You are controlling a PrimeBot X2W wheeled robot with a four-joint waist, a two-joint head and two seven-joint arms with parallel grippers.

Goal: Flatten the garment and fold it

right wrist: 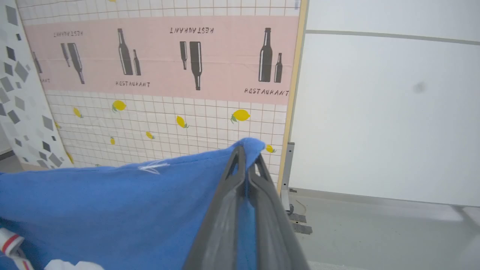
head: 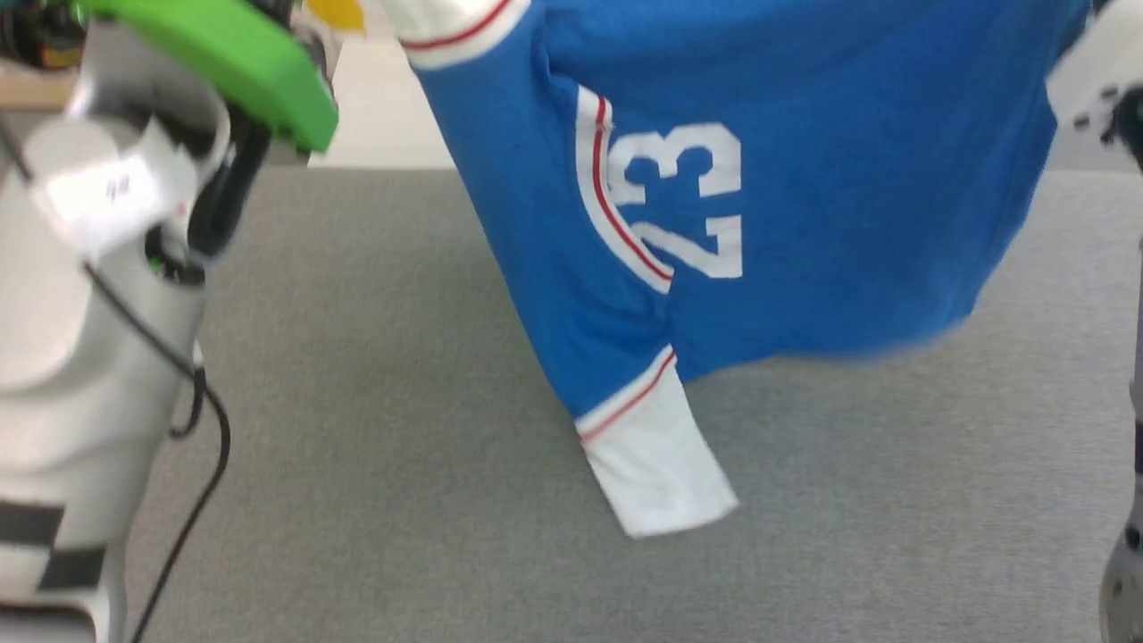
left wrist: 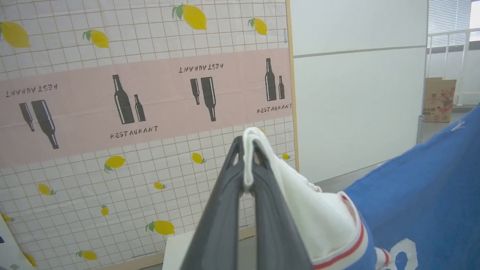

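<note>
my left gripper (left wrist: 245,152) clamps the sleeve (left wrist: 300,195); my right gripper (right wrist: 245,155) clamps a blue edge. the garment (head: 804,179) hangs stretched above the grey surface (head: 357,446). step: flattening. next: lower it taut, flat.

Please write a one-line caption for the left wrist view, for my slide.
Left tool shut on the white sleeve of the blue garment, held up before a lemon-print backdrop.

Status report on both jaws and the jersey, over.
Left jaws shut on white sleeve. Right jaws shut on blue edge. Jersey in the air, hanging between them over grey surface, not yet flat. Nothing seen in the way.
</note>
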